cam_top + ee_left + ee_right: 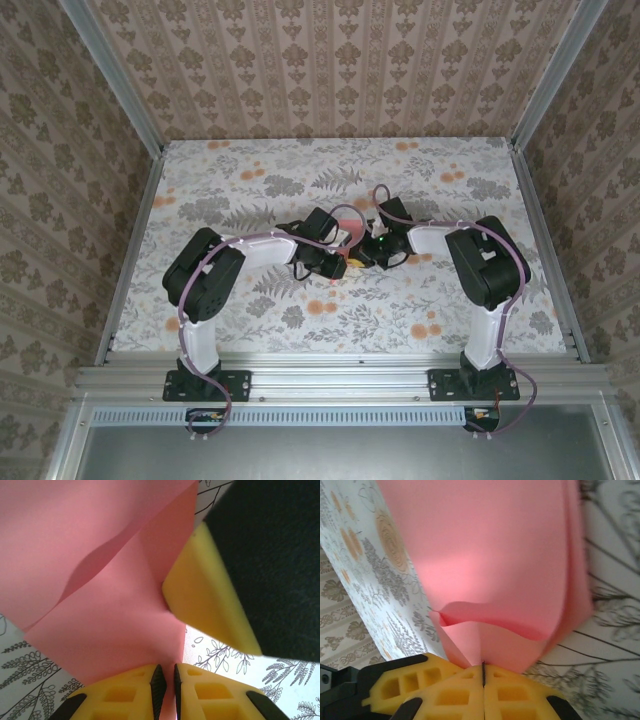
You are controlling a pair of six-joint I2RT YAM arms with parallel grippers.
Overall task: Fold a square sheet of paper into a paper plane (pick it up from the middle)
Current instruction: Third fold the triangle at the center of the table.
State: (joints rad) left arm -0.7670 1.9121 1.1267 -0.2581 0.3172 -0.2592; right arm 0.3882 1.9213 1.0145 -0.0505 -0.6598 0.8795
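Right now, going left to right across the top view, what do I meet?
left arm → left hand → square sheet of paper → right hand → right arm

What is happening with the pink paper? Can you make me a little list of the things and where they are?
thing: pink paper, bent into loose layers, not a plane yet
left gripper: shut, pinching the paper
right gripper: shut, pinching the paper too
where: between the two arms, near the middle of the table
table look: flower and leaf print
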